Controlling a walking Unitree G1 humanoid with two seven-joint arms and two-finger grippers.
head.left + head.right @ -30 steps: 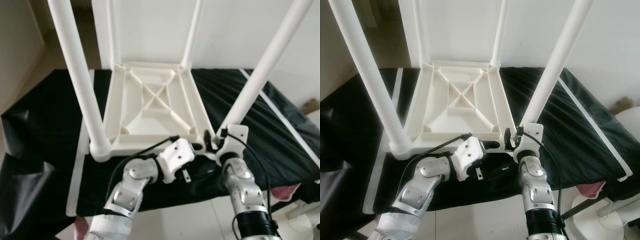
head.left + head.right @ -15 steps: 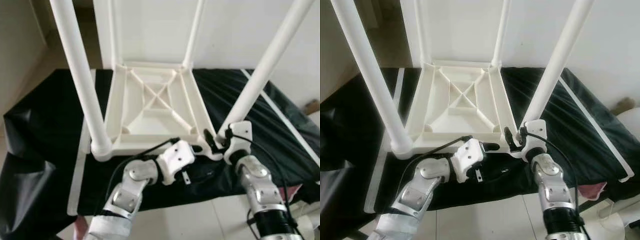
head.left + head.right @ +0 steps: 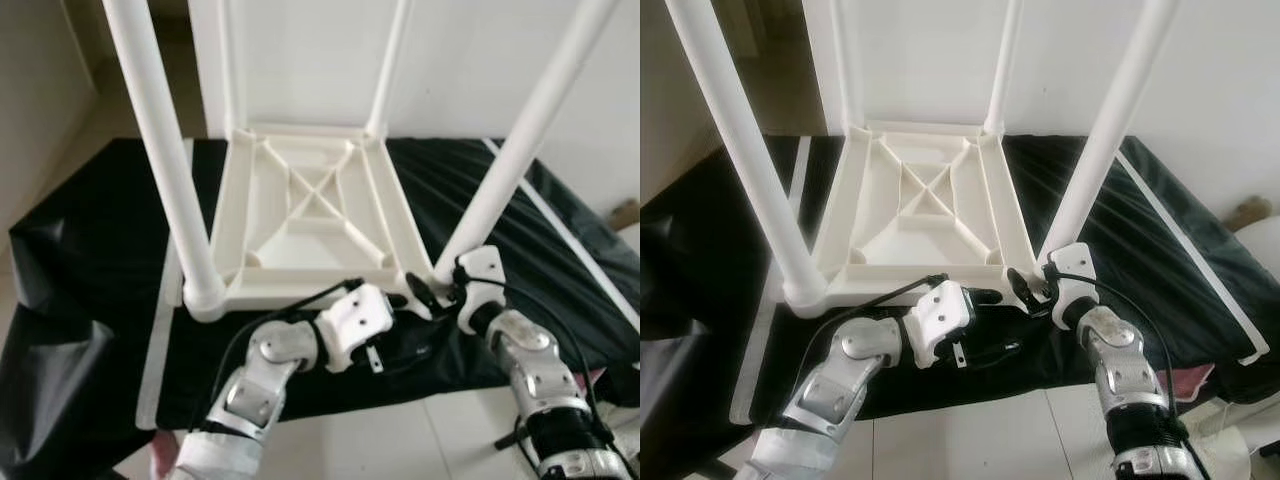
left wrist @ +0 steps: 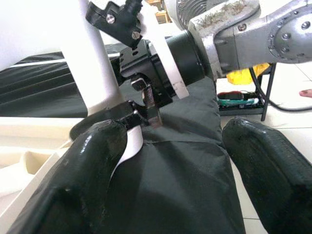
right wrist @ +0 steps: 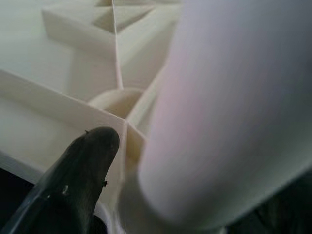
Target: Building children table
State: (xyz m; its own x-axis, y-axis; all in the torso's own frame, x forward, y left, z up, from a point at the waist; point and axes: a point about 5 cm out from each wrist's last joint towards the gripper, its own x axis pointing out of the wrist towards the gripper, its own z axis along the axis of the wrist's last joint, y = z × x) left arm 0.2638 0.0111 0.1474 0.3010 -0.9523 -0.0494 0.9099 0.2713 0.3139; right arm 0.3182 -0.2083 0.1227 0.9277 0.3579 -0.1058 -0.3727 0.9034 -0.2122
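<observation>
The white plastic children's table [image 3: 310,215] lies upside down on a black cloth [image 3: 90,260], with its legs pointing up. My right gripper [image 3: 422,293] is at the near right corner, at the foot of the near right leg [image 3: 505,180]. In the left wrist view its fingers [image 4: 144,105] are around the foot of that leg. In the right wrist view one black finger [image 5: 83,165] rests against the frame wall beside the leg [image 5: 219,112]. My left gripper [image 4: 170,161] hovers open just in front of that corner, over the cloth, holding nothing.
The near left leg [image 3: 165,170] and two far legs stand tall in front of the white wall. White strips lie along the cloth's left edge [image 3: 160,340] and right side [image 3: 570,240]. Tiled floor and a white round object [image 3: 1240,440] are at the lower right.
My right forearm has swung out to the right while its gripper stayed at the table's near right corner. The left arm has barely moved.
</observation>
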